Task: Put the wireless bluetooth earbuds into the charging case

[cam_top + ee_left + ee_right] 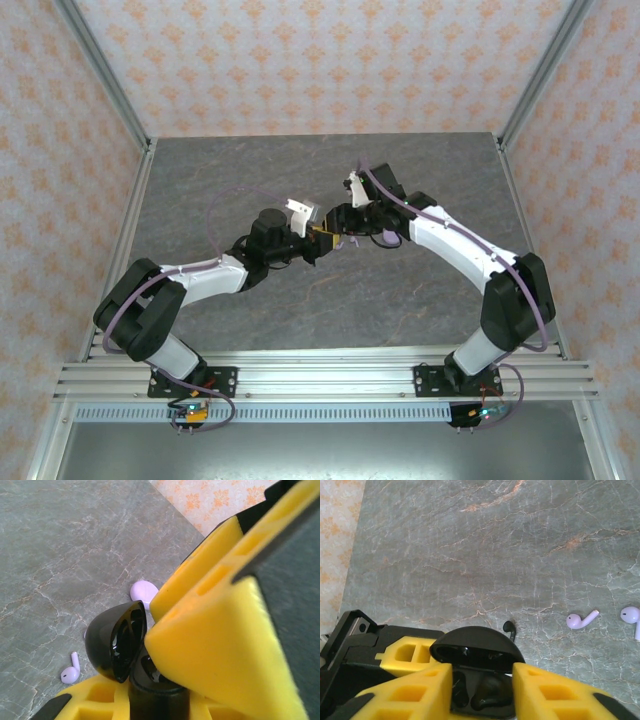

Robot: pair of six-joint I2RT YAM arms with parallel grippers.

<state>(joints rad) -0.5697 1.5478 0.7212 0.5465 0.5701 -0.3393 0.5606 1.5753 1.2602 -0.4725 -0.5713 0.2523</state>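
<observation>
1. The two arms are meeting over the middle of the grey marble table (250,170). The left gripper (316,244) is reaching in from the left and the right gripper (482,682) from the right.
2. The right gripper's yellow fingers (555,692) are open in front of the black charging case (475,647). The lid is tipped open on the side away from that wrist's camera.
3. The left gripper is holding the case. Its fingers are closed on it.
4. One black earbud (510,628) is lying on the table just past the open lid. Two lavender earbuds (581,620) (631,615) are lying close together on the table, off to the right in the right wrist view and well apart from the case.
5. Something glossy and black is showing inside the case. Whether it is a seated earbud cannot be told.
6. The step in hand appears to be steadying the open case so an earbud can go in. Doing it well likely means:
   - holding the case level, with the grip low so the wells and lid are not blocked
   - bringing the black earbud rather than a lavender one, since its colour matches the case
   - lowering it stem first, lined up with its well
   - releasing only once it is sitting flush
</observation>
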